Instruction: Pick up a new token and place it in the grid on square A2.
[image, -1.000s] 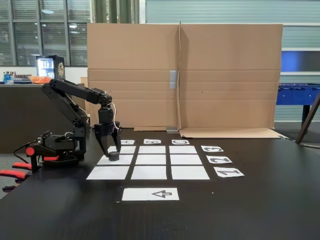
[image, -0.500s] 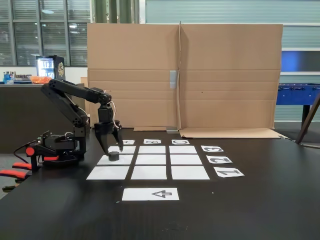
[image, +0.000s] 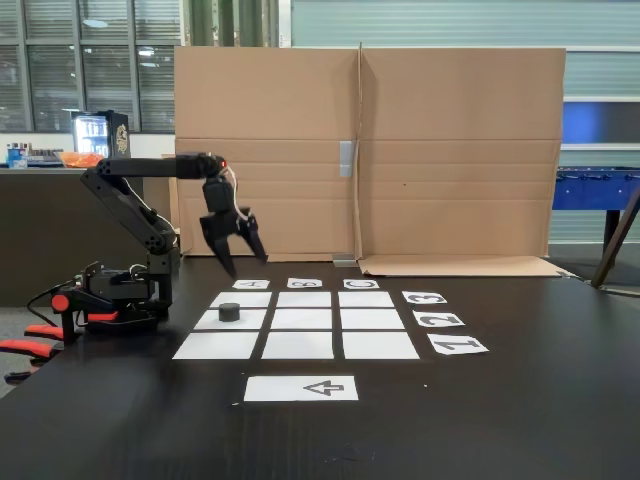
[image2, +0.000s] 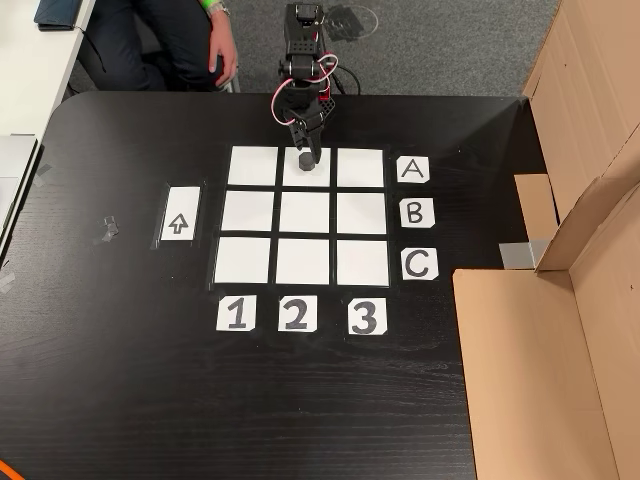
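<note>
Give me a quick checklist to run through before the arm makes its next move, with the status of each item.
1. Token sits in square A2, row A, column 2: ok.
2. Token lies fully inside the cell, off the black gaps: ok in the other view.
3. Gripper is open and empty: ok.
4. Gripper is lifted clear above the token: ok in the fixed view.
5. Other eight cells of the grid are free of tokens: ok.
6. A person's hand rests off the table beside the arm base: ok, watch it.
</note>
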